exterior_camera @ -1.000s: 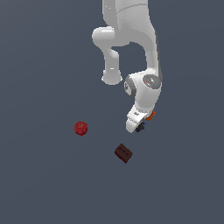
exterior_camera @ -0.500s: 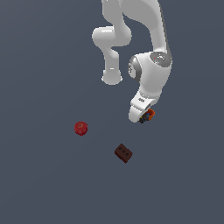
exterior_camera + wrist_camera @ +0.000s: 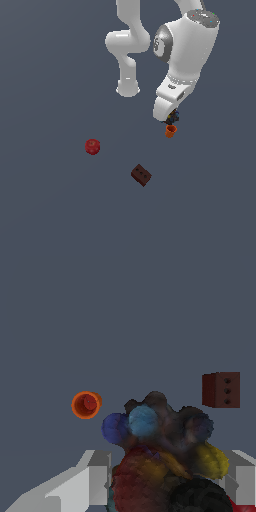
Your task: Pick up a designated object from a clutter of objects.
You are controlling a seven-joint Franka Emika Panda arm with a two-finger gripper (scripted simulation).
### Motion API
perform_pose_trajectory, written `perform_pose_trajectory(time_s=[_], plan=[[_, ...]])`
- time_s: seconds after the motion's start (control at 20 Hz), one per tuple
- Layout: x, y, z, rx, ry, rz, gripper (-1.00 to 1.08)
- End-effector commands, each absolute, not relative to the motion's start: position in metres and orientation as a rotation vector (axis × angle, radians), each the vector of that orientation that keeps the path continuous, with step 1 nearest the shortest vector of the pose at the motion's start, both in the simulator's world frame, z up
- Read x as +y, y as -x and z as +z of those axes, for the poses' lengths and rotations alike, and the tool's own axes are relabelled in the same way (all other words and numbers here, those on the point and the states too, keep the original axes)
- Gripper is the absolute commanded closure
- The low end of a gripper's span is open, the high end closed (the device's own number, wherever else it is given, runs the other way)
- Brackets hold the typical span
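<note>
A plain dark grey-blue tabletop (image 3: 45, 210) carries three small things, well apart. A red ball (image 3: 92, 146) lies toward the exterior view's left. A brown brick with holes (image 3: 141, 174) sits nearer. An orange cup (image 3: 171, 131) stands farther right, open side up.

clump (image 3: 173, 118) in pincer (image 3: 171, 119); cup (image 3: 171, 131) beneath; ball (image 3: 92, 146) exterior-view left of brick (image 3: 141, 174)

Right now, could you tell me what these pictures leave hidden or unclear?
- Exterior view: the dark clump mostly hidden behind the gripper; jaw contact not visible.
- Wrist view: clump cut off by the frame edge; red ball mostly out of frame.
- Orange cup: contents too small to tell.
</note>
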State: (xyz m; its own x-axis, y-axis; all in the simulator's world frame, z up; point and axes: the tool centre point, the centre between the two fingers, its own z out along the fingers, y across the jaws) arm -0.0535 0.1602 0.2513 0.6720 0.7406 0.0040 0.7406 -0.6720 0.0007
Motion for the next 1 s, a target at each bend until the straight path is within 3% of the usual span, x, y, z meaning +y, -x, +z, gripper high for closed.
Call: perform_pose_trajectory(time_s=[0.0, 0.55, 0.95], plan=[[0.162, 0.055, 0.277, -1.272, 2.871, -0.006, 1.08], [0.169, 0.057, 0.385, -1.27, 2.872, -0.003, 1.08], [0.172, 0.056, 0.436, -1.268, 2.874, -0.001, 1.08]])
